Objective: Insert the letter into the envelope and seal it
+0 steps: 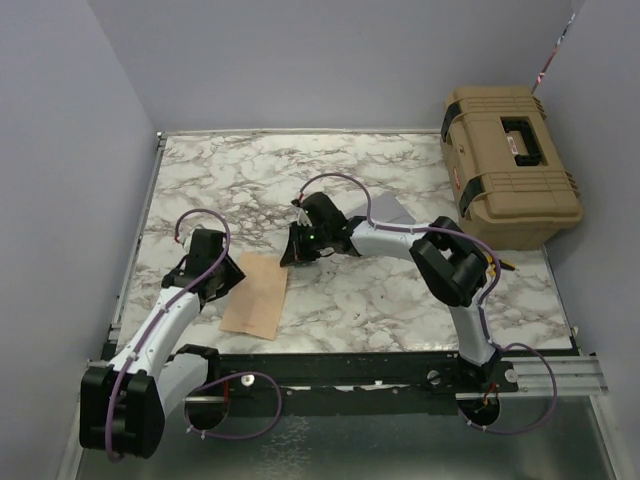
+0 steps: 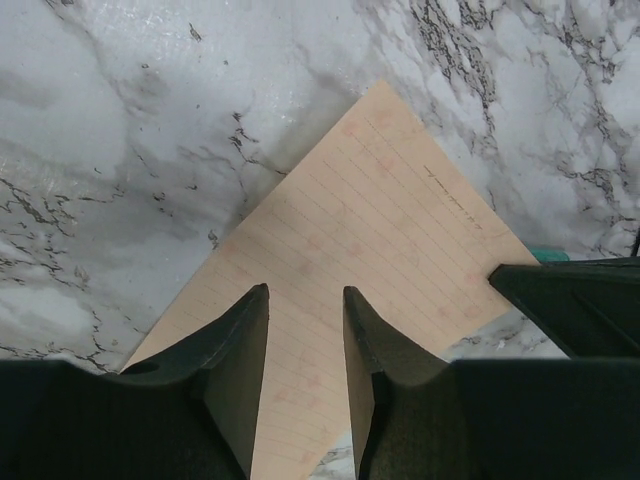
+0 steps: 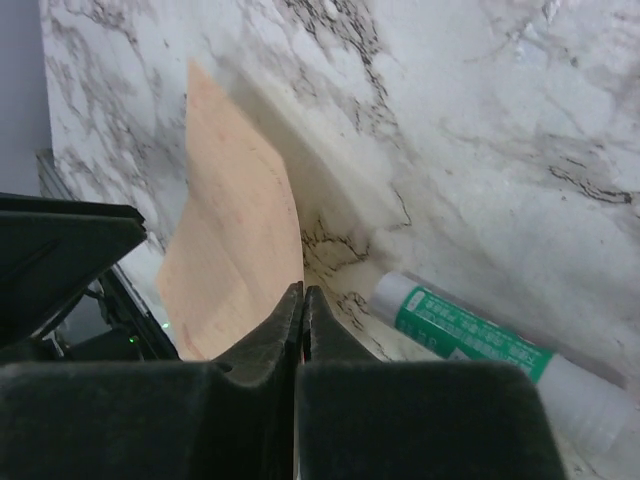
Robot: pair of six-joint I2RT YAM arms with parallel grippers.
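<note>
The letter (image 1: 256,295) lies near-left on the marble table (image 1: 380,305), under the spread-fingered left gripper (image 2: 305,292), its far right corner pinched by the clenched right gripper (image 3: 302,292), a glue stick (image 3: 470,335) just beside, the right arm half hiding the envelope (image 1: 388,209).

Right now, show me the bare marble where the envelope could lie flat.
Bare: far-left marble between the back wall and left claw; near-right strip between the right arm and the front rail. Crowded: the middle, where right claw and left claw meet at the letter, glue stick close by.
</note>
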